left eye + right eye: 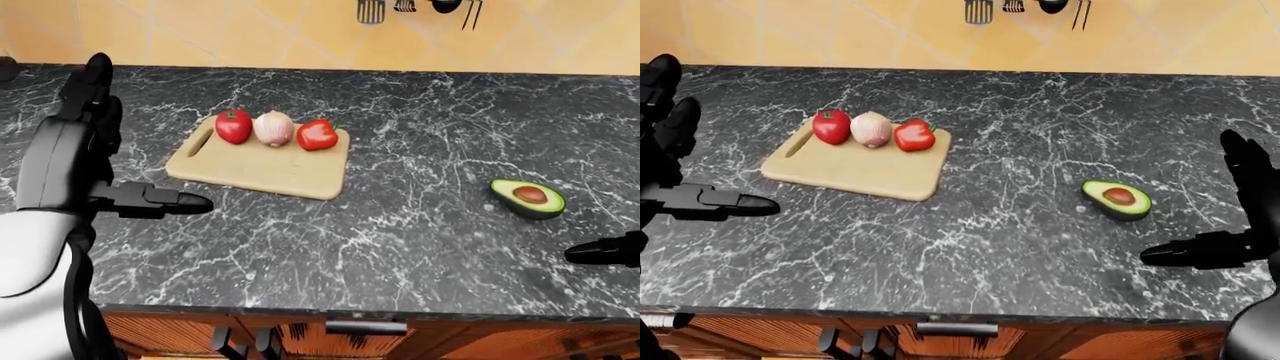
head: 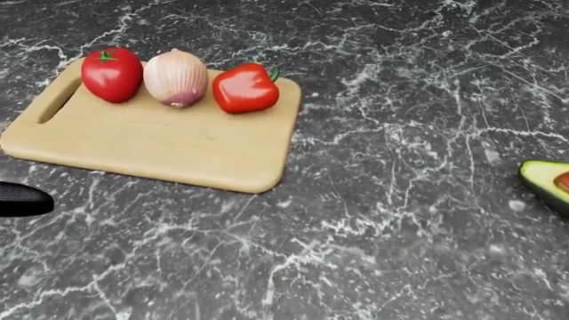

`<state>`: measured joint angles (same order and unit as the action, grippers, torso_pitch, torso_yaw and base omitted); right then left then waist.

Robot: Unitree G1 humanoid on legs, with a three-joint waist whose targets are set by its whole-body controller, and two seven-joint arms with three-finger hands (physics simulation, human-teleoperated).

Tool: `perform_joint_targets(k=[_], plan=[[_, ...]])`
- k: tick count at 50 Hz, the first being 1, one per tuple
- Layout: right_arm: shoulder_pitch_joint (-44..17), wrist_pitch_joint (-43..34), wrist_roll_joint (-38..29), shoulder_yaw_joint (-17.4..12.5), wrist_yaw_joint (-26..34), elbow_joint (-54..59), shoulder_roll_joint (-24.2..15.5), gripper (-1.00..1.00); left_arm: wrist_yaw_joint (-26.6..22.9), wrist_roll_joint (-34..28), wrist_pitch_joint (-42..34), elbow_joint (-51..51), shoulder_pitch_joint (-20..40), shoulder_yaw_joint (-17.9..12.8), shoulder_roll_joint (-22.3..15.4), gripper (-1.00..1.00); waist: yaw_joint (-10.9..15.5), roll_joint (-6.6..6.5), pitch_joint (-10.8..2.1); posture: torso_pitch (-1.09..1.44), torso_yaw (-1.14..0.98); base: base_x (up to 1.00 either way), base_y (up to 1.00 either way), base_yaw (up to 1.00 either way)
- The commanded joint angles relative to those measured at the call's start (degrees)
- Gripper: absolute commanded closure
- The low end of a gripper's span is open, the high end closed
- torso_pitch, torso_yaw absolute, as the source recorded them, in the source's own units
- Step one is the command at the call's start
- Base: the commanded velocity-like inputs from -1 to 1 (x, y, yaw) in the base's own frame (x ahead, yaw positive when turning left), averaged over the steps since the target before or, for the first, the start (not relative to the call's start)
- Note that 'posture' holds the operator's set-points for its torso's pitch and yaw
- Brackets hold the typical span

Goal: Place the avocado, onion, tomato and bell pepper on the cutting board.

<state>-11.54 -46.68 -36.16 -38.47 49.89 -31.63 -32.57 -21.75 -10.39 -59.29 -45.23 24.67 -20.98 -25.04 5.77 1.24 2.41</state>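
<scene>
Your surface: a black, white-veined marble counter (image 1: pixel 400 225). Directly on it you have a pale wooden cutting board (image 1: pixel 262 165) and, well apart to the right, a halved green avocado (image 1: pixel 527 199).

You see a bench (image 1: pixel 420 225) of dark stone with white veins, smooth with a soft shine, and on it a cutting board (image 2: pixel 151 143) of pale wood, smooth and matt. The tomato (image 2: pixel 112 74) and bell pepper (image 2: pixel 245 89) look glossy with bright spots, the onion (image 2: pixel 175 79) has dull, papery striped skin, and the avocado (image 1: pixel 527 199) shows smooth green flesh. Your left robot hand (image 1: pixel 95 139) and right robot hand (image 1: pixel 1235 225) look like matt black plastic, and the wall (image 1: pixel 250 34) has smooth yellow tiles.
</scene>
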Motion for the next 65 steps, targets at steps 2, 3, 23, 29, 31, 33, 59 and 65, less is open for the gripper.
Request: perform_joint_targets(k=[2, 3, 23, 29, 31, 33, 59, 65], plan=[[-1.04, -0.12, 3.5, -2.68, -2.16, -1.64, -1.94, -1.0, 0.4, -0.38, 1.38, -1.34, 1.18, -0.48, -0.69, -1.0, -0.04, 0.35, -1.14, 0.0, 0.13, 0.0, 0.0, 0.0], [-1.18, -0.33, 4.3, -2.34, -3.04, -1.1, -1.8, -1.0, 0.27, -0.35, 1.22, -1.39, 1.3, -0.59, -0.83, -1.0, -0.01, 0.33, -1.06, 0.0, 0.13, 0.0, 0.0, 0.0], [-1.65, -0.54, 12.55, 3.3, -16.26, 6.04, 2.64, -1.0, 0.19, -0.94, 0.4, -1.04, 2.57, 0.0, -1.33, -1.0, -0.07, 0.51, -1.34, 0.0, 0.13, 0.0, 0.0, 0.0], [-1.81, -0.28, 15.11, 4.4, -19.92, 7.56, 3.57, -1.0, 0.09, -0.94, 0.57, -1.22, 2.18, -0.15, -1.15, -1.0, 0.06, 0.47, -1.39, 0.0, 0.13, 0.0, 0.0, 0.0], [-1.99, -0.09, 15.83, 4.5, -20.92, 8.2, 3.4, -1.0, -0.11, -0.88, 0.55, -1.54, 1.82, -0.6, -1.19, -1.0, 0.08, 0.49, -1.42, 0.0, 0.13, 0.0, 0.0, 0.0], [-1.92, 0.03, 16.08, 5.13, -21.54, 8.43, 3.22, -1.0, -0.15, -0.88, 0.49, -1.73, 1.64, -0.7, -1.2, -1.0, 0.12, 0.48, -1.4, 0.0, 0.13, 0.0, 0.0, 0.0], [-3.2, 1.38, 17.96, 7.06, -24.26, 12.27, 2.31, -1.0, -0.5, -0.56, 0.53, -2.31, 0.7, -1.48, -1.34, -1.0, 0.21, 0.45, -1.31, 0.0, 0.13, 0.0, 0.0, 0.0], [-5.5, 1.04, 16.74, 10.48, -25.93, 13.41, 3.05, -0.61, 0.0, -0.88, 0.95, -1.28, 1.46, -0.48, -1.2, -1.0, 0.15, 0.46, -1.44, 0.0, 0.13, 0.0, 0.0, 0.0]])
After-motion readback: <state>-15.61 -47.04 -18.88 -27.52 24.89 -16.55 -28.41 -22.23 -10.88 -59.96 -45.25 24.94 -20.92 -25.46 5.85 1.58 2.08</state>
